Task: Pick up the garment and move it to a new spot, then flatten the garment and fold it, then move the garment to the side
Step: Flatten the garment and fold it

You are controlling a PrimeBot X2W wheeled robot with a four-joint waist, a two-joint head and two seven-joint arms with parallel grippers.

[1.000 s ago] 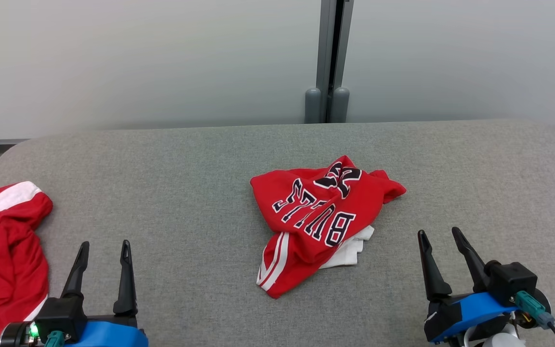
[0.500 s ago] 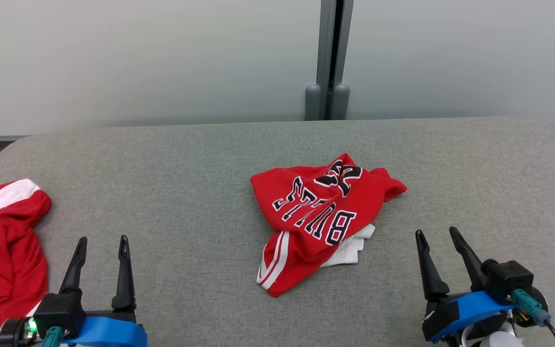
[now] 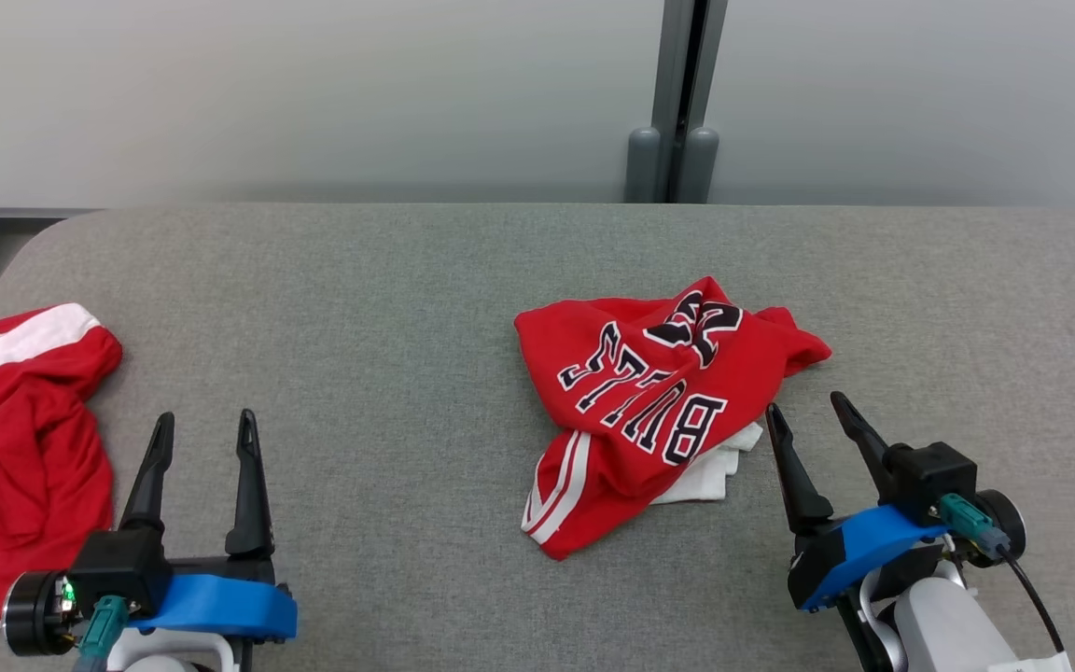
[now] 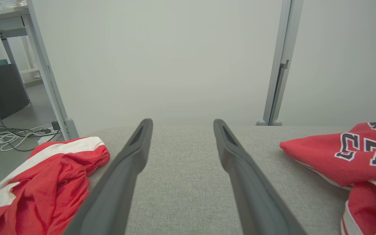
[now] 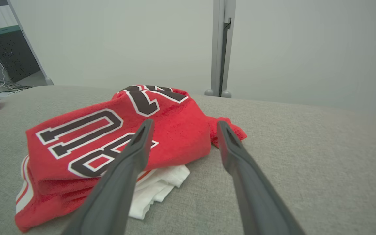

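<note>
1. Garment [image 3: 649,401]: a red jersey with black-and-white lettering. It lies crumpled in a loose heap near the middle of the grey bench [image 3: 388,308]. A white layer [image 3: 710,471] pokes out under its near right edge.
2. Handling (judged): light, limp fabric with no stiffness, and not fragile. It should drape and trail when lifted. The plies may slide over each other, so a shallow pinch could take only the top layer.
3. Hold point (judged): the bunched fold along the right edge, or the striped hem [image 3: 556,485] at the near left corner. A doubled edge looks better than the flat lettered face.
4. Right fingers [image 3: 788,462]: spread wide and holding nothing. The tips are just beside the jersey's right edge and appear not to touch the cloth.
5. Left fingers [image 3: 249,485]: spread wide and holding nothing, over bare bench well apart from the jersey. A second red garment [image 3: 24,439] lies near them at the bench's left end.
</note>
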